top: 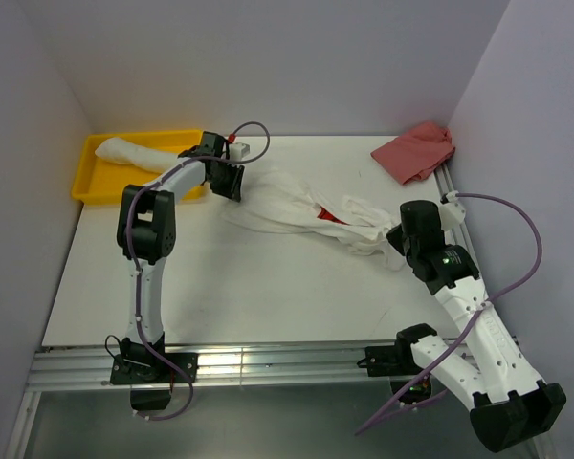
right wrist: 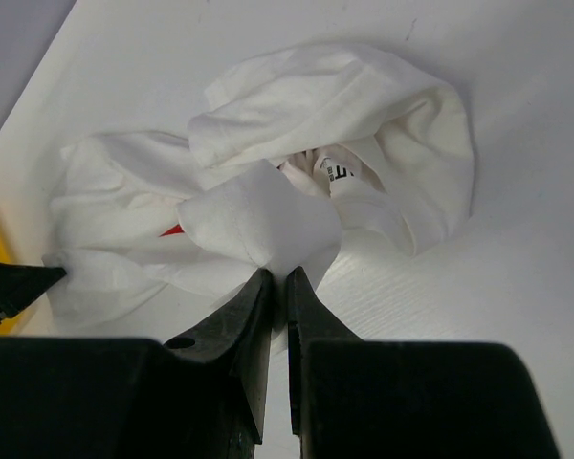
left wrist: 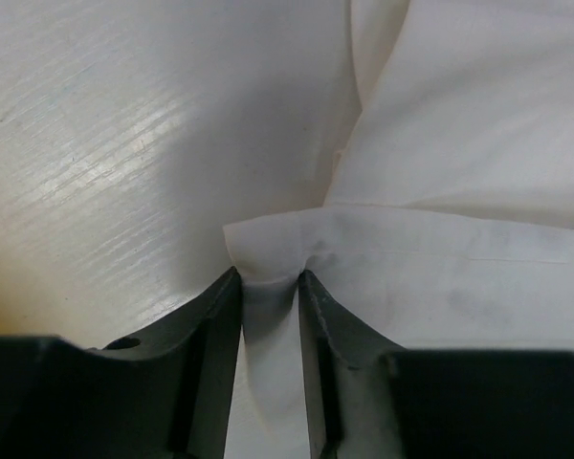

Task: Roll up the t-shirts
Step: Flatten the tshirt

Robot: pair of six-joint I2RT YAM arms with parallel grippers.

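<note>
- While the left arm climbs from its base at the near edge, elbow bent about mid-desk [top: 268, 287], its forearm angles far and to the right. The wrist tips down just beside the yellow tray [top: 94, 186].
- Left tool [left wrist: 268, 282]: the fingers are narrowed to a slim gap with a bit of white fabric between them, not yet clamped. That is the left edge of the crumpled t-shirt [top: 287, 206], and a hemmed fold puckers right at the tips.
- Over to the right arm: it runs from the near right corner up the right side of the desk, forearm angled far and left. Its wrist is bent down over the right end of the same shirt.
- Right tool [right wrist: 278, 277]: the fingers are almost together, with a flap of white cloth caught between the tips.
- The crumpled t-shirt lies bunched and wrinkled mid-desk, strung between the two tools from far left to nearer right. A bit of red print [right wrist: 172, 230] peeks out of the folds.
- A rolled t-shirt [top: 134, 151] sits as a white bundle inside the yellow tray at the far left corner.
- A neck label [right wrist: 340, 172] shows in the right wrist view, dark characters on white, too small to read.
- A pinkish-red cloth [top: 416, 151] is heaped at the far right corner, well apart from the shirt.
</note>
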